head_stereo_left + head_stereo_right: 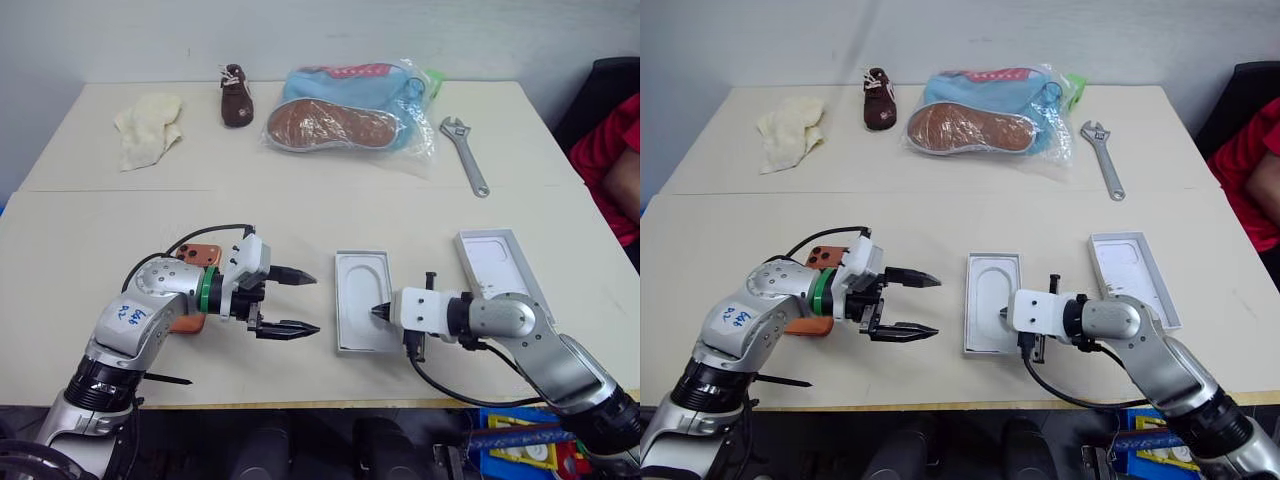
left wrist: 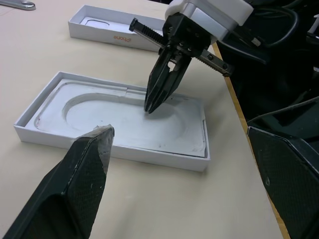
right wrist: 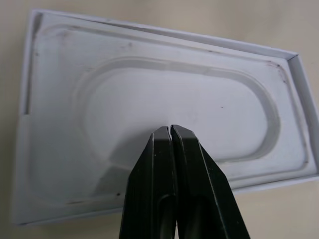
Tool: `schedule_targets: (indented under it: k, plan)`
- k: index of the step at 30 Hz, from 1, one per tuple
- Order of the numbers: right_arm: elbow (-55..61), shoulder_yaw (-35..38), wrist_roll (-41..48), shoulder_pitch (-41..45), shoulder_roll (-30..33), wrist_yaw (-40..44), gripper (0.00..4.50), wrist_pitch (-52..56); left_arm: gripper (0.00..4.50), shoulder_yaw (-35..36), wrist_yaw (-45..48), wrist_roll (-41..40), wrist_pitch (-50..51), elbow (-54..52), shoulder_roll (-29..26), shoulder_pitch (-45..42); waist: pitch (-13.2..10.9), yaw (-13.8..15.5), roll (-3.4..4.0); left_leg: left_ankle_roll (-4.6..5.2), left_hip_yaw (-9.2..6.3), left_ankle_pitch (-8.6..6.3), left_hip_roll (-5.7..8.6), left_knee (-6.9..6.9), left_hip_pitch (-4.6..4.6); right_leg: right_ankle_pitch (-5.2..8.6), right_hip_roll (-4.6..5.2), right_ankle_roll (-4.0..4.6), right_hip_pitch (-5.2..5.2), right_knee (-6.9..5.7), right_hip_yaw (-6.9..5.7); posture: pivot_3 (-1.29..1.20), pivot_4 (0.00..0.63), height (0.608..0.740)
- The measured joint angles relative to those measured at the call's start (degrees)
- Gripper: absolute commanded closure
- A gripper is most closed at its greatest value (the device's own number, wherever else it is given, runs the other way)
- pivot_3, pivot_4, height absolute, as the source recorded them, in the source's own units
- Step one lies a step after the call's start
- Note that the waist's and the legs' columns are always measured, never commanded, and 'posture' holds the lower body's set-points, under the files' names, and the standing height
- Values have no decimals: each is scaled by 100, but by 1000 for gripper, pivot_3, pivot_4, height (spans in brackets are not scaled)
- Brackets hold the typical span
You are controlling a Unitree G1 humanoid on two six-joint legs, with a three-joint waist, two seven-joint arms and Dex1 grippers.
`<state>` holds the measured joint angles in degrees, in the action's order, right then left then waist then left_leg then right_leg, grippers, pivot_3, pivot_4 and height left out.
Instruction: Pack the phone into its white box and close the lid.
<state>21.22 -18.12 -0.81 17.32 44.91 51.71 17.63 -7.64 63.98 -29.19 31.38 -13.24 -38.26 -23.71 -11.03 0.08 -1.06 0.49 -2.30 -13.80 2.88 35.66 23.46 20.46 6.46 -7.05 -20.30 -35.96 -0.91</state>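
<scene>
My right gripper (image 1: 378, 312), pinched shut, pokes the white box (image 1: 364, 301); left gripper (image 1: 298, 302) gapes wide at its 9 o'clock.

Two beige tables (image 1: 330, 215) pushed together, seam between them. Pale grey-white wall (image 1: 300, 35) behind. Black chair (image 1: 600, 95) at right edge. Even indoor light.

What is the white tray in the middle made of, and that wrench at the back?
The white box looks like thin matte cardboard: straight folded walls. The moulded insert lying in it seems pressed paper pulp or thin plastic, with soft rounded ridges and a dull surface; I can't tell which. The wrench looks like metal: grey and shiny.
</scene>
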Motion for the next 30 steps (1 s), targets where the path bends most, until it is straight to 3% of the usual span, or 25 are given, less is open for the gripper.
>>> schedule_targets:
  k: [6,18,24,30]
  plan:
    - [-1009,-337,-683,1027,-485,-247,4443,-232,0,-6,-10,10,-8,9,-2,13,0,-19,0,-10,6,6,-2,-3,-2,0,-8,0,-12,-13,-9,0,150,740]
    - [-2512,-627,-1744,1646,-1075,-971,4443,-1330,0,-6,-62,38,0,53,-10,-11,0,-31,0,-15,11,9,-1,1,-8,0,-15,0,-13,-30,-5,0,150,740]
    - [-2347,-531,-1684,1500,-1116,-834,4443,-1364,0,-6,-71,37,66,56,-10,-14,0,-25,0,-15,13,9,-2,0,-7,0,-20,0,-17,-34,-3,0,150,740]
    - [-1299,-95,-702,994,-1116,-130,4443,-624,0,2,-63,25,215,86,-71,-3,0,-31,0,-14,14,9,-4,2,-7,0,-15,0,-17,-37,1,0,150,740]
